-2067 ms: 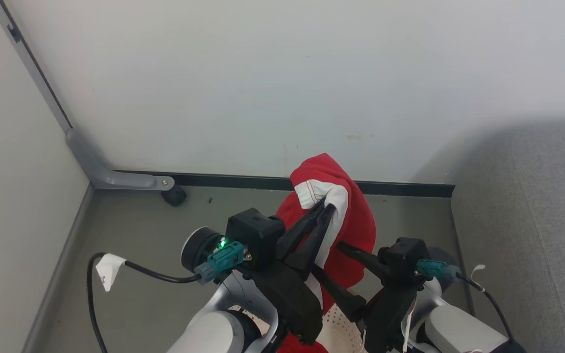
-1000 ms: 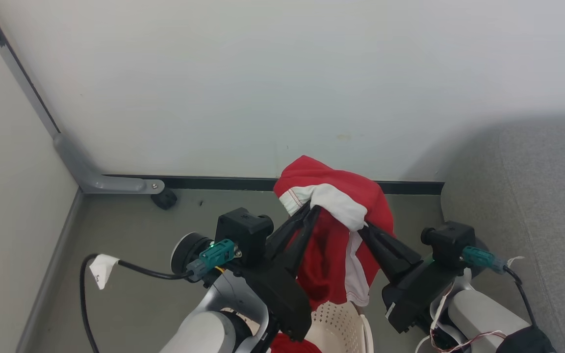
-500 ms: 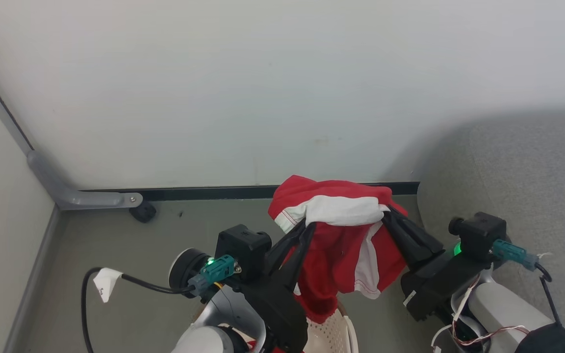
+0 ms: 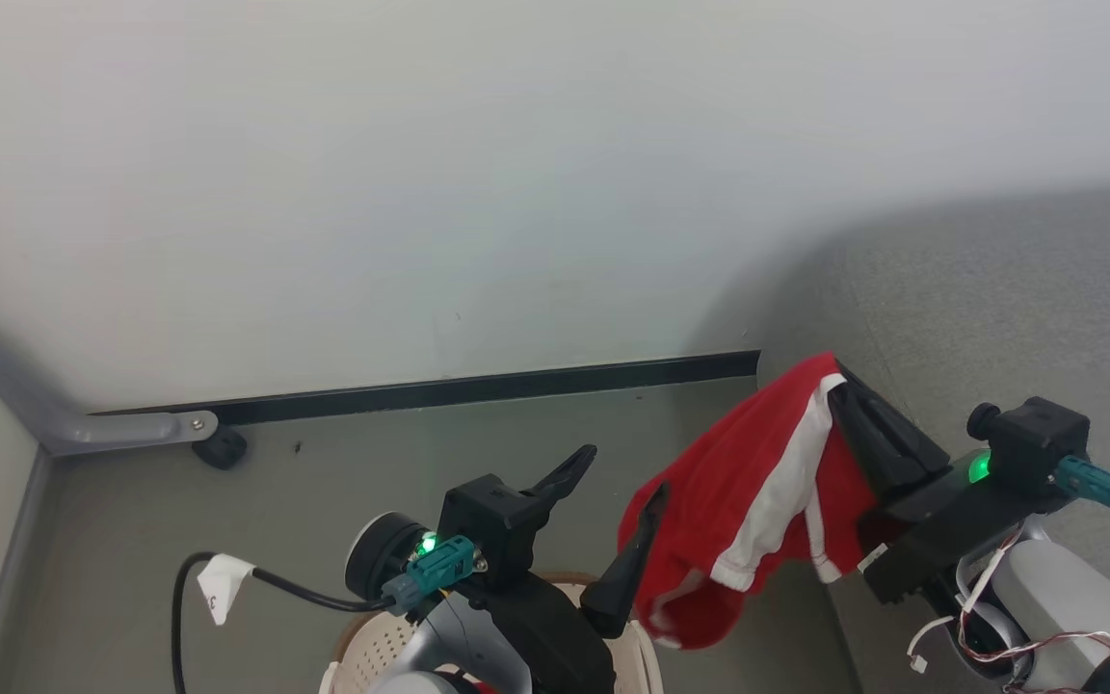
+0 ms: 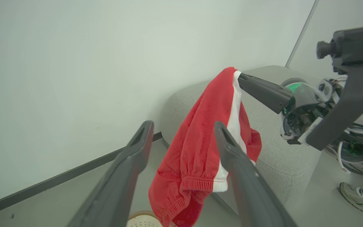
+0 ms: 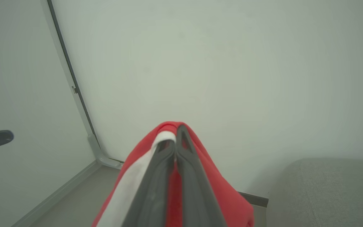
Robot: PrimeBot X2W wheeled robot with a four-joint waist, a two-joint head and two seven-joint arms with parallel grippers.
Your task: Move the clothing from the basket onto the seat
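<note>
The red clothing (image 4: 757, 472) with a white stripe hangs in the air from my right gripper (image 4: 839, 379), which is shut on its top edge beside the grey seat (image 4: 998, 308). My left gripper (image 4: 618, 477) stands open just left of the hanging cloth, holding nothing. The cream basket (image 4: 372, 648) shows at the bottom edge under my left arm. From the left wrist, the clothing (image 5: 197, 135) dangles beyond my open left gripper (image 5: 183, 124), pinched by the right gripper (image 5: 241, 77) in front of the seat (image 5: 273, 164). In the right wrist view the right gripper (image 6: 176, 130) is closed on the clothing (image 6: 219, 195).
A white wall with a black baseboard (image 4: 478, 388) runs behind. A grey bracket (image 4: 121, 427) and a black caster (image 4: 221, 448) sit at the left corner. A person's shoe (image 5: 358, 195) rests on the floor by the robot's base. Grey floor (image 4: 324, 482) lies between wall and basket.
My left gripper has opened and let go of the clothing. The right gripper has carried the clothing rightwards, towards the seat. The head camera has turned right.
</note>
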